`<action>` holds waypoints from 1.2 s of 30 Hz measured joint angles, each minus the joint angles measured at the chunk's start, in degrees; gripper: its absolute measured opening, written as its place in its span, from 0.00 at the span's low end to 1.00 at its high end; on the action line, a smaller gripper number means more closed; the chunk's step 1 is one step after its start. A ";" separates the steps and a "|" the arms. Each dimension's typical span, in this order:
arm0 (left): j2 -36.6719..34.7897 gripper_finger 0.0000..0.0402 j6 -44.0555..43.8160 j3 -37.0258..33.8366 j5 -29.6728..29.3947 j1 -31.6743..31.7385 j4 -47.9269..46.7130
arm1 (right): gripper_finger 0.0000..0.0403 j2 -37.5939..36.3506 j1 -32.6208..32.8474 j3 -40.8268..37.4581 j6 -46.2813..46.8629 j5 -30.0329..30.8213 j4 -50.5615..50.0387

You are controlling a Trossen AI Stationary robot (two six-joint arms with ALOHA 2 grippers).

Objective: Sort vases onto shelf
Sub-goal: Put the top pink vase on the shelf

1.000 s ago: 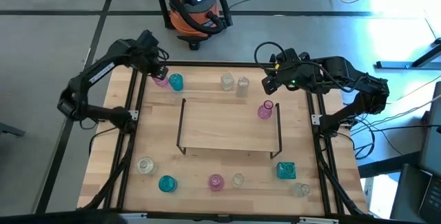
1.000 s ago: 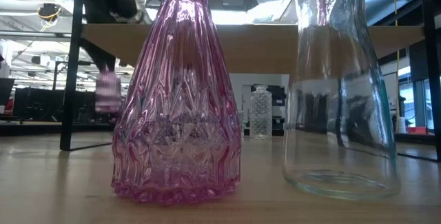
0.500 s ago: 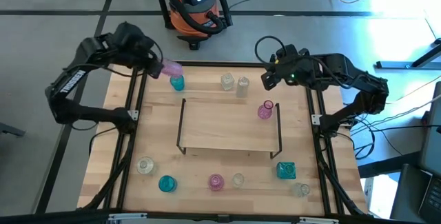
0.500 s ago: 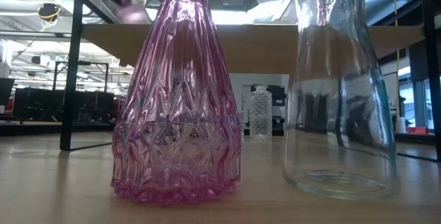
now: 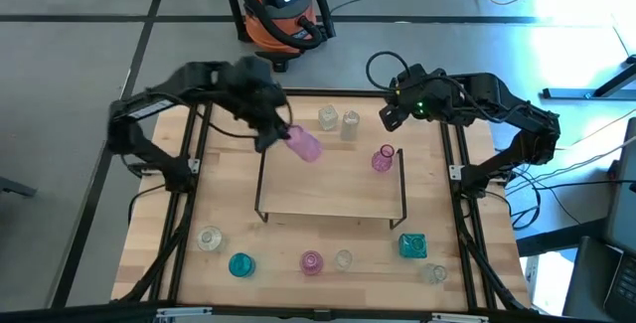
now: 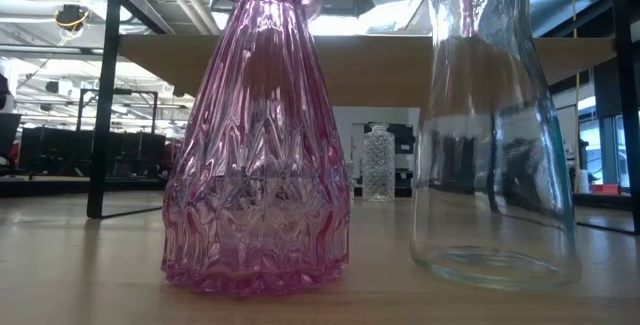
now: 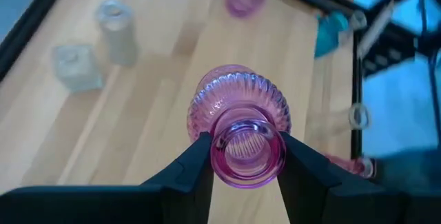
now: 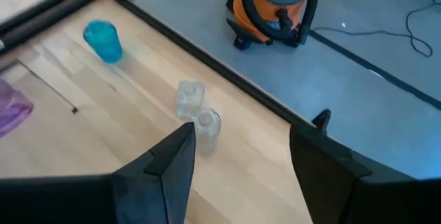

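My left gripper (image 5: 282,136) is shut on a ribbed pink vase (image 5: 304,145) and carries it in the air over the far-left corner of the shelf (image 5: 333,189), a light-wood board on a dark wire frame. My right gripper (image 5: 386,116) waits open over the table's far right corner. Another pink vase (image 5: 383,159) stands at the shelf's right edge. Two clear vases (image 5: 327,117) (image 5: 350,124) stand behind the shelf. A teal vase (image 8: 102,40) stands at the far left; the left arm hides it in the high view. My left gripper pinches the pink vase between its two fingers (image 7: 196,165) by the neck (image 7: 222,140), just under the open mouth. The fingers come slanting from the table's far left. The vase is lifted clear and tilted, with its round body (image 7: 238,96) pointing away from the gripper.
Along the near edge stand several vases: clear (image 5: 209,239), teal (image 5: 241,264), pink (image 5: 312,261), clear (image 5: 343,258), square teal (image 5: 412,245), clear (image 5: 434,273). The low view is filled by the near pink vase (image 6: 258,145) and a clear one (image 6: 495,125). An orange vacuum (image 5: 283,10) sits beyond the table.
My left gripper has lifted the pink vase off the table's far-left corner, beside the teal vase. It swung up and then right and nearer, toward the shelf's far-left corner. The vase has gone from standing to tilted in the air. The teal vase stayed.
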 joint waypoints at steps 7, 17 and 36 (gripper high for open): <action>12.78 0.30 10.83 14.09 -11.10 -5.58 -13.69 | 0.52 0.00 0.00 0.00 0.39 -2.03 -3.25; 22.13 0.30 12.71 20.64 -11.15 -9.37 -16.14 | 0.52 0.00 0.00 0.00 0.48 -2.05 -7.92; 20.47 0.61 9.30 20.74 -11.13 -7.85 -13.11 | 0.52 -0.04 0.00 0.00 -3.92 -7.25 -3.86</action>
